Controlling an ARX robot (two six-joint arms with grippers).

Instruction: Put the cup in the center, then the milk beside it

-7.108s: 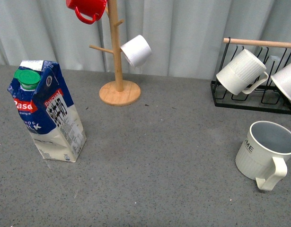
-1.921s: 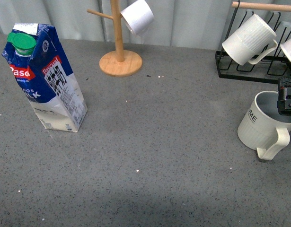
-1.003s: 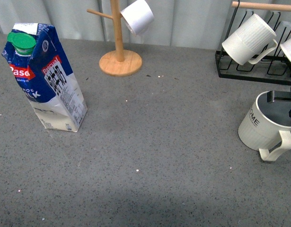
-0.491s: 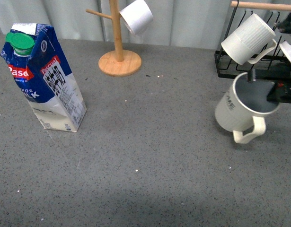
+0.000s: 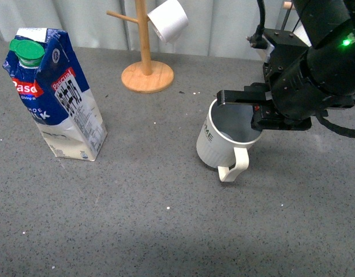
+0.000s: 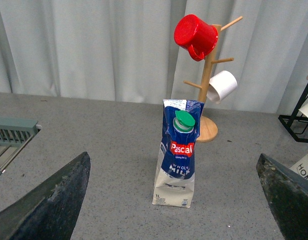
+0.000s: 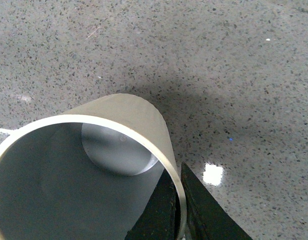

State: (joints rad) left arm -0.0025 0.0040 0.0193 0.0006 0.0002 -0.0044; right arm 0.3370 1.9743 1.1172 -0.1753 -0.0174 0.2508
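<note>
Toward the middle of the desk, slightly nearer its right edge, the cup [image 5: 222, 141] hangs tilted from the right gripper [image 5: 259, 117], which pinches the rim with one finger inside and one outside. The base seems clear of the surface, so the cup is not yet set down. Near the left edge the milk [image 5: 57, 98] stands upright, well apart from the cup. The left gripper [image 6: 172, 157] faces the carton with its fingers [image 6: 53, 205] spread wide, holding nothing. I judge the first step nearly done: lowering and releasing the cup remains, then the whole carton move.
</note>
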